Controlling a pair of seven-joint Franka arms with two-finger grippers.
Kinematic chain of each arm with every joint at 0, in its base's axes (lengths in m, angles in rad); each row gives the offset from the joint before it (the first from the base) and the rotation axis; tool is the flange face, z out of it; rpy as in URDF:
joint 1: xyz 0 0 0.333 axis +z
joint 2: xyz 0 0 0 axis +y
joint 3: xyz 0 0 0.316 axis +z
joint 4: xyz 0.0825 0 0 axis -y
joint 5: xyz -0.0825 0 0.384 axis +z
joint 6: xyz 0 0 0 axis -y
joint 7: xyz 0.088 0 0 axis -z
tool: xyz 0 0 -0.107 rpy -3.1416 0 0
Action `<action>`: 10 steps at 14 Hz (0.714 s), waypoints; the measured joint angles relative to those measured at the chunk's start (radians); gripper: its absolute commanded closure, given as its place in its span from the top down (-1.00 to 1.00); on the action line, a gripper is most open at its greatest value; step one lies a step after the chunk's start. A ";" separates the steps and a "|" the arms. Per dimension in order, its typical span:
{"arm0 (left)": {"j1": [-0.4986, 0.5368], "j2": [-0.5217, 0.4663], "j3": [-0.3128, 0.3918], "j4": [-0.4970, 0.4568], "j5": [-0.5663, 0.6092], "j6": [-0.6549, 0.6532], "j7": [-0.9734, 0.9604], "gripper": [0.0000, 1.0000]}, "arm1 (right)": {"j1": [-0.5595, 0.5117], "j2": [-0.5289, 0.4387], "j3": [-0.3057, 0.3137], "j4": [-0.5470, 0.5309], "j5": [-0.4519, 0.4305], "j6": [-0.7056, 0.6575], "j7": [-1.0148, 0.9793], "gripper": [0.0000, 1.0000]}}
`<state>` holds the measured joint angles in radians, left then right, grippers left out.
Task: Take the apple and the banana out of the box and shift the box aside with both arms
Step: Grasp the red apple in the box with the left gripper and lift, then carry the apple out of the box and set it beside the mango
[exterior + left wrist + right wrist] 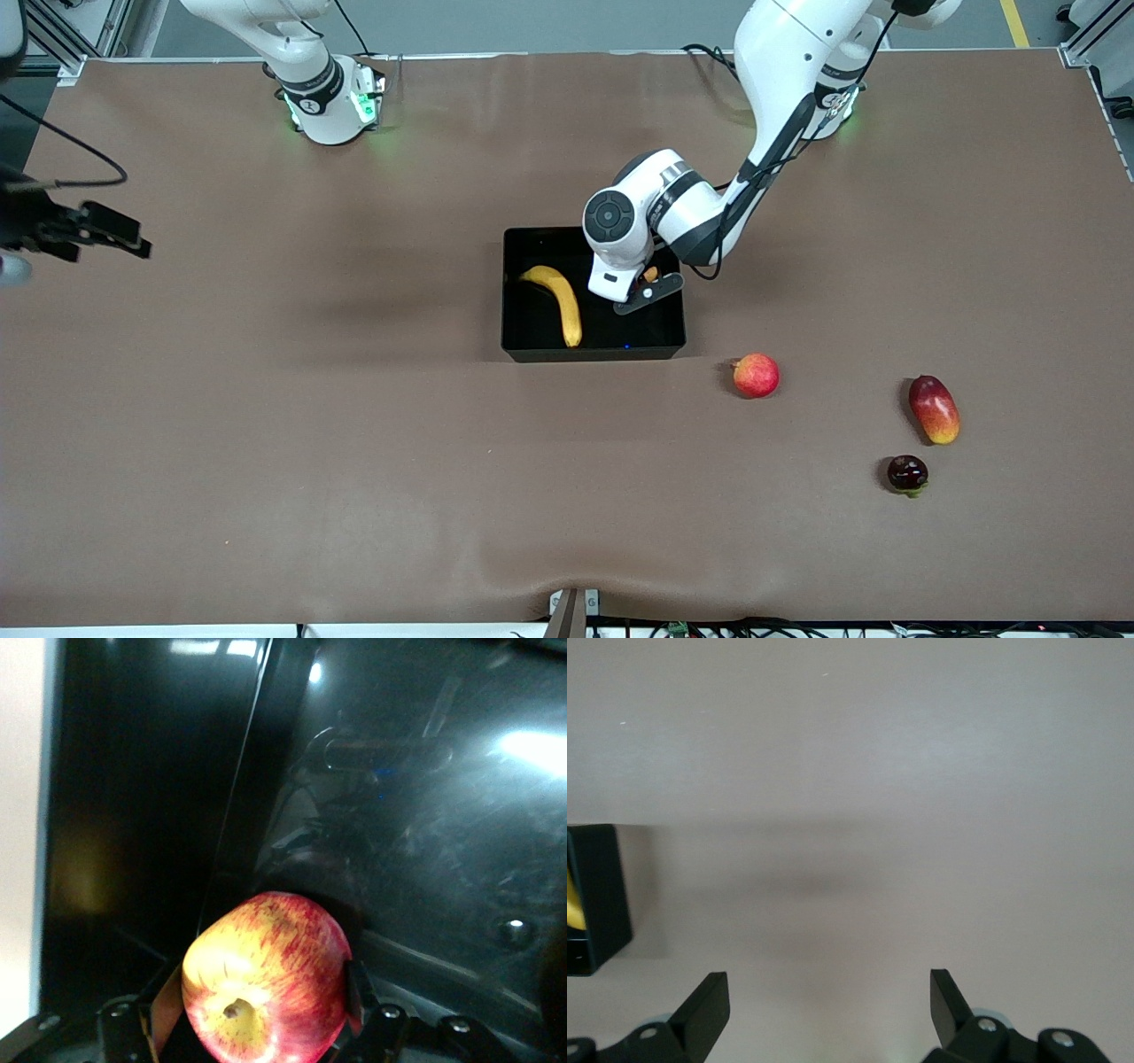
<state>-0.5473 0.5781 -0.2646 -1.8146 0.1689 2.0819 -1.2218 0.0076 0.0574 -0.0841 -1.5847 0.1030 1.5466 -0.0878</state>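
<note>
The black box sits mid-table with the yellow banana lying inside it. My left gripper reaches down into the box at the left arm's end. It is shut on a red-and-yellow apple, one finger against each side. Only a sliver of that apple shows under the hand in the front view. In the left wrist view the left gripper hangs over the glossy box floor. A pomegranate lies on the table, nearer the front camera than the box. My right gripper is open and empty.
A red-and-yellow mango and a small dark purple fruit lie toward the left arm's end, nearer the front camera than the box. The right gripper moves over bare brown table at the right arm's end. A box corner shows in its wrist view.
</note>
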 measured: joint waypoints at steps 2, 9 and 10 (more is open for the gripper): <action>0.016 0.000 0.007 0.030 0.004 -0.001 0.050 -1.00 | 0.000 0.024 0.001 0.002 0.076 -0.046 -0.001 1.00; 0.125 -0.073 0.010 0.279 0.029 -0.260 0.193 -1.00 | 0.093 0.100 0.009 0.003 0.166 -0.084 -0.007 1.00; 0.170 -0.099 0.011 0.296 0.029 -0.280 0.244 -1.00 | 0.105 0.111 0.009 0.004 0.170 -0.083 -0.008 1.00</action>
<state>-0.3771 0.4796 -0.2540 -1.5188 0.1984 1.8020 -0.9778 0.1122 0.1682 -0.0752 -1.5803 0.2726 1.4632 -0.0953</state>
